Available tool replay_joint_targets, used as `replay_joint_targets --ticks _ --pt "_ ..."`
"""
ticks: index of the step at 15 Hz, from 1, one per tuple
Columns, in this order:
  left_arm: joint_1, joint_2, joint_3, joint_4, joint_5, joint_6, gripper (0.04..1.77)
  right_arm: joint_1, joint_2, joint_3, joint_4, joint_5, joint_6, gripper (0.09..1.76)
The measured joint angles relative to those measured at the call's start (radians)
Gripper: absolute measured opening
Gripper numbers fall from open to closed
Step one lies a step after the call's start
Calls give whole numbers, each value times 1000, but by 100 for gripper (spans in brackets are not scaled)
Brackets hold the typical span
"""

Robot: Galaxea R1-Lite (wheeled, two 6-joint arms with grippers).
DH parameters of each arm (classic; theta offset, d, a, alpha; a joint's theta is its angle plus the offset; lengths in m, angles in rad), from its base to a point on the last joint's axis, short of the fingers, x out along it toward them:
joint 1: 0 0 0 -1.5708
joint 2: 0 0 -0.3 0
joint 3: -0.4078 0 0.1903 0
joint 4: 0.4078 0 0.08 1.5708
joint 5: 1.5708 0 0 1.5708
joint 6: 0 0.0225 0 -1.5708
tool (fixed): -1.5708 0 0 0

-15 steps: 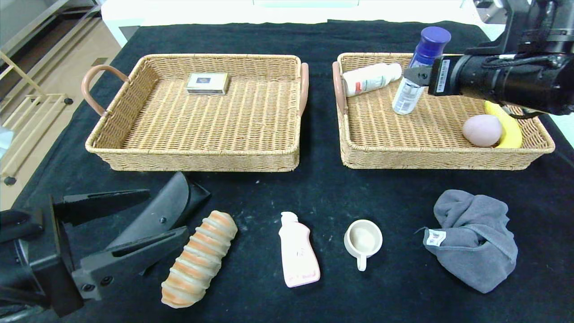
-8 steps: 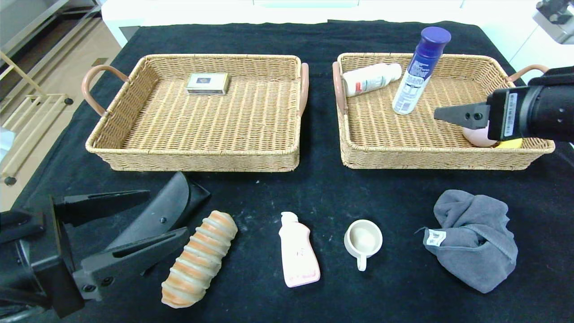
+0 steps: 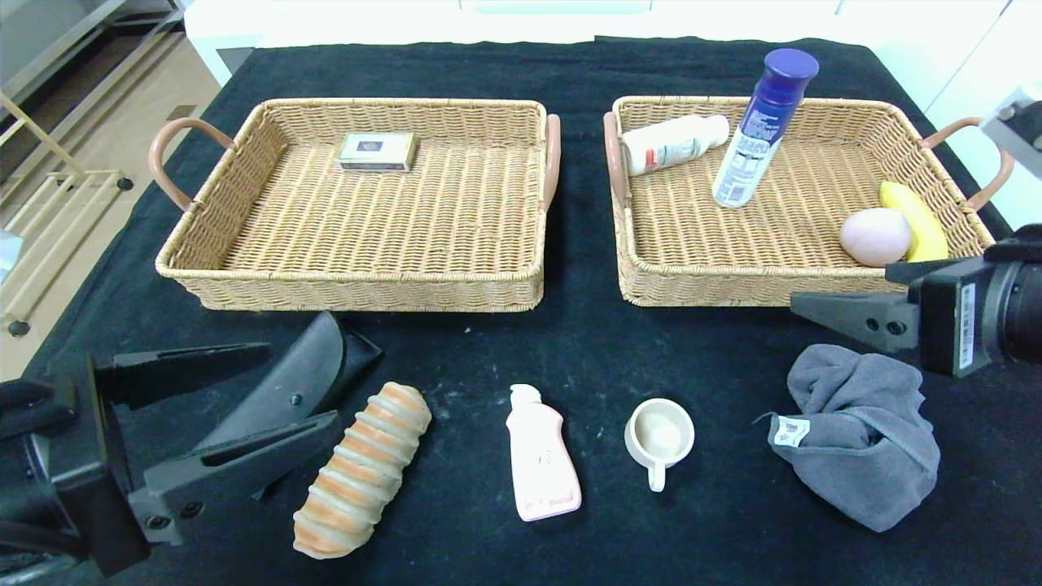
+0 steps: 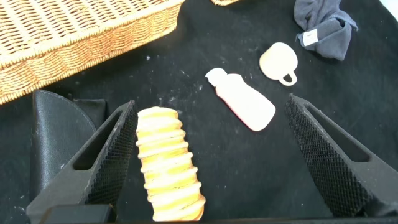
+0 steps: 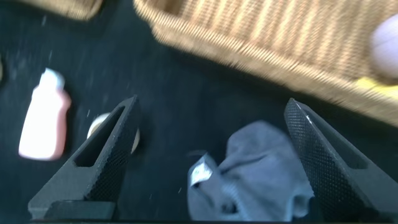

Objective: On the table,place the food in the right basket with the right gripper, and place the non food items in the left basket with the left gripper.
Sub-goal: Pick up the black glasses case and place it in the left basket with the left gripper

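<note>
My right gripper [image 3: 842,289] hangs open at the right basket's [image 3: 781,281] front rim, above a grey cloth [image 3: 863,431] that lies below its spread fingers [image 5: 261,174]. That basket holds a blue-capped spray bottle [image 3: 757,134], a white bottle [image 3: 672,142], a pink egg-shaped thing [image 3: 875,236] and a banana [image 3: 916,216]. My left gripper [image 3: 303,387] stays open at the front left, over a black case [image 3: 293,382] and a striped bread roll [image 3: 362,470]. The roll [image 4: 168,165] lies beside one finger. The left basket [image 3: 244,268] holds a small box [image 3: 377,151].
A pink bottle [image 3: 541,456] and a cream cup [image 3: 658,435] lie on the black cloth-covered table between the roll and the grey cloth. The two baskets stand side by side at the back, with a narrow gap between their handles.
My right gripper has let go of the spray bottle, drawn back out of the right basket and come down toward the front right. The bottle stays in the basket. The left arm has not moved.
</note>
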State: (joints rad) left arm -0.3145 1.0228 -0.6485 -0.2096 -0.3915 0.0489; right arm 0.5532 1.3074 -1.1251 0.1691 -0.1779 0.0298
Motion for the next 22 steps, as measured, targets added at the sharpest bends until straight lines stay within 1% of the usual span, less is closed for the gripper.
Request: replay_joint_targets --ticks 4,8,12,19,20,22 --pt "1 0 0 9 0 1 172 42 -15 75 -31 43 -2 170" --pt "2 3 0 10 1 0 172 92 -20 123 -65 50 -4 170" --pt "3 9 1 13 1 1 172 150 -18 141 -74 49 -4 170" --pt "1 20 1 13 1 1 172 220 -15 143 -86 45 -6 170" --pt "1 20 0 13 1 1 172 232 -13 148 -114 45 -7 170" --pt "3 20 0 13 1 0 172 254 -3 181 -234 75 -11 170"
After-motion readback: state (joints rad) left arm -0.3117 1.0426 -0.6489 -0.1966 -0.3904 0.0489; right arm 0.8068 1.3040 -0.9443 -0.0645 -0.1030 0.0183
